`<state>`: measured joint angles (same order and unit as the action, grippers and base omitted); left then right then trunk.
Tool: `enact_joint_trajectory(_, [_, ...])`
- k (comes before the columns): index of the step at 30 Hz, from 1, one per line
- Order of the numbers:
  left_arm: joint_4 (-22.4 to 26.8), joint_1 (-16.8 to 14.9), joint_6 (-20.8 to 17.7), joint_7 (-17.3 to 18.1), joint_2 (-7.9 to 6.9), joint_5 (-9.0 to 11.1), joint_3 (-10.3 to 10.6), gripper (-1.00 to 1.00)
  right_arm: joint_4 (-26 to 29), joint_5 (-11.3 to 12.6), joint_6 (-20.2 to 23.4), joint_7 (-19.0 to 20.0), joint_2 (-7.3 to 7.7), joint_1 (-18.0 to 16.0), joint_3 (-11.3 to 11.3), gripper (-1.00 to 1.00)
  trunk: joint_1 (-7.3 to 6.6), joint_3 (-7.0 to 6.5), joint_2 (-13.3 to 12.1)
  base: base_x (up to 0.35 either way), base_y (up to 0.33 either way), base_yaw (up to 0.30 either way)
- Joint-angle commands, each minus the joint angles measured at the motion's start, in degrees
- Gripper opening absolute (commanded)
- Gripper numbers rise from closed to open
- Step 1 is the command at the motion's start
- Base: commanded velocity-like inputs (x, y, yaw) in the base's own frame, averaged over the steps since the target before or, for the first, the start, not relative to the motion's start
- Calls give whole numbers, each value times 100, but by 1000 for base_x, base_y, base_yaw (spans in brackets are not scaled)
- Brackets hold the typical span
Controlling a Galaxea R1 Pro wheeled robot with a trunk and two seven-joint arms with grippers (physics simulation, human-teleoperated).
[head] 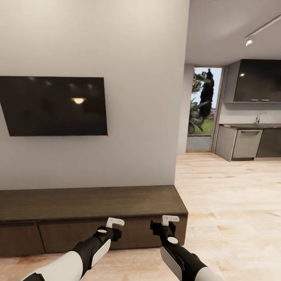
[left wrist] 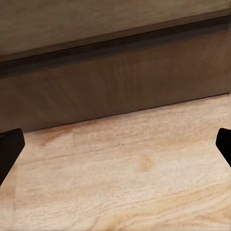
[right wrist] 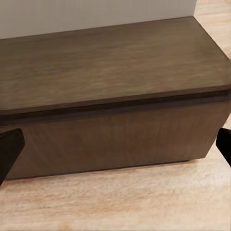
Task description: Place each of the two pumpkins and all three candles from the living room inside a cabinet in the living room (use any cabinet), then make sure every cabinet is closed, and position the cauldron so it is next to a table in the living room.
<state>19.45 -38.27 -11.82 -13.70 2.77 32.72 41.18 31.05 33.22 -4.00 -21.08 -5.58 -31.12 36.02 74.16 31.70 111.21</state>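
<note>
Facing closed cabinet [head: 89, 203] – wall TV [head: 54, 105] above, kitchen [head: 249, 136] beyond

Closed dark-brown cabinet [right wrist: 115, 96] end on pale wood floor [right wrist: 120, 202].

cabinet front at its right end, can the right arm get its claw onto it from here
Probably yes: the right claw hangs open just before the cabinet front near that end, with bare wood floor between and nothing blocking it.

One TV cabinet [head: 89, 207], one television [head: 54, 105], two grippers [head: 115, 223] [head: 170, 219].
</note>
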Motion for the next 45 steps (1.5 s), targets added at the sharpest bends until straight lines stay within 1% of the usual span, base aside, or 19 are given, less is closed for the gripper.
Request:
enact_joint_trajectory(1, [13, -5, -20, -45, -4, 51, 48, 100, -3, 62, -40, -37, 4, -8, 45, 100, -23, -12, -38, 0, 0, 0])
enact_joint_trajectory(22, [-34, -5, -28, -49, 4, 43, 48, 100, -17, 62, -34, -40, -1, -8, 45, 100, -485, -389, -880, 0, 0, 0])
enact_joint_trajectory(27, [-44, -5, -88, -72, 4, 42, 37, 100, -64, 120, 40, -78, 2, -8, -30, 100, -594, -478, -1081, 0, 0, 0])
enact_joint_trajectory(30, [-46, -5, -177, -77, 4, 42, 25, 100, -74, 141, 263, -92, 3, -11, -57, 100, -660, -532, -1201, 0, 0, 0])
enact_joint_trajectory(31, [-48, -5, -205, -78, 1, 42, 21, 100, -77, 147, 514, -100, 3, -13, -66, 100, -682, -550, -1241, 0, 0, 0])
enact_joint_trajectory(32, [-50, -5, -216, -79, 0, 42, 17, 100, -78, 150, 654, -105, 5, -14, -76, 100, -704, -568, -1281, 0, 0, 0])
enact_joint_trajectory(33, [-52, -5, -241, -79, -3, 42, 13, 100, -79, 153, 917, -114, 15, -15, -136, 100, -726, -586, -1322, 0, 0, 0])
enact_joint_trajectory(35, [-53, -5, -269, -80, -7, 42, 10, 100, -82, 153, 1148, -118, 23, -17, -283, 100, -770, -622, -1402, 0, 0, 0])
enact_joint_trajectory(36, [-54, -6, -322, -80, -9, 43, 8, 100, -90, 147, 1345, -120, 29, -20, -514, 100, -792, -640, -1442, 0, 0, 0])
enact_joint_trajectory(37, [-54, -8, -365, -80, -10, 45, 7, 100, -108, 142, 1434, -121, 31, -21, -643, 100, -814, -658, -1482, 0, 0, 0])
enact_joint_trajectory(38, [-62, -9, -479, -80, -11, 49, 6, 100, -179, 124, 1581, -123, 34, -25, -869, 100, -836, -676, -1522, 0, 0, 0])
enact_joint_trajectory(40, [-98, -11, -693, -88, -5, 66, 5, 100, -389, 107, 1715, -124, 41, -43, -1079, 100, -880, -712, -1602, 0, 0, 0])
enact_joint_trajectory(43, [-240, -13, -946, -89, -8, 78, 4, 100, -733, 87, 1802, -121, 39, -61, -1214, 100, -946, -766, -1723, 0, 0, 0])
enact_joint_trajectory(45, [-389, -13, -1063, -64, -15, 85, 0, 100, -829, 79, 1808, -119, 45, -65, -1231, 100, -990, -802, -1803, 0, 0, 0])
